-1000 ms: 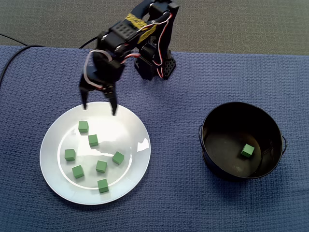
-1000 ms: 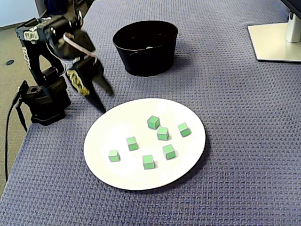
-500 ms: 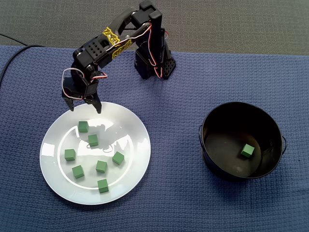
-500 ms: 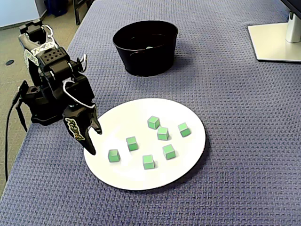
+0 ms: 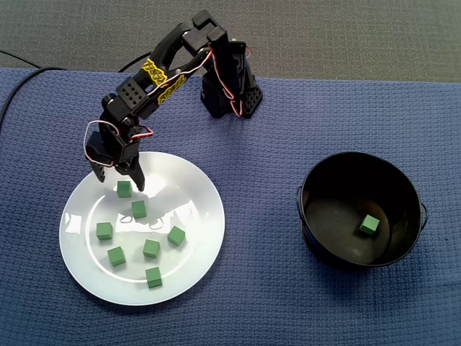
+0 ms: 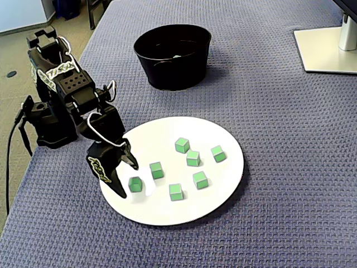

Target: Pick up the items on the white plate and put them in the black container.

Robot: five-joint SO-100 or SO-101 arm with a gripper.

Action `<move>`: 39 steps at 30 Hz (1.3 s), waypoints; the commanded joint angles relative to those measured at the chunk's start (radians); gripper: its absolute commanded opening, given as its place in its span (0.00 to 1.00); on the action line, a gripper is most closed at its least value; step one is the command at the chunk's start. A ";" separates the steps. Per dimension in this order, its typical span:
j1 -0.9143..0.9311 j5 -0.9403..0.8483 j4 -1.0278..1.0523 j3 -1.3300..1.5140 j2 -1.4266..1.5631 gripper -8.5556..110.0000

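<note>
Green cube [image 5: 124, 189] between spread claw [image 5: 117, 182]; both fixed views show container's cube [image 5: 369, 225].

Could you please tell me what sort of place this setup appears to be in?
Probably an office desk or a hobby bench: a blue woven cloth serves as the work surface, what looks like a monitor stand's base sits at one corner, and grey carpet lies beyond.
</note>
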 commanded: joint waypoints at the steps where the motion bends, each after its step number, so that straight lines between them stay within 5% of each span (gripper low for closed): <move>1: -0.014 -0.008 -0.037 -0.040 0.002 0.36; 15: -0.021 -0.040 -0.150 0.086 0.002 0.31; 39: -0.017 0.035 -0.261 0.258 0.025 0.07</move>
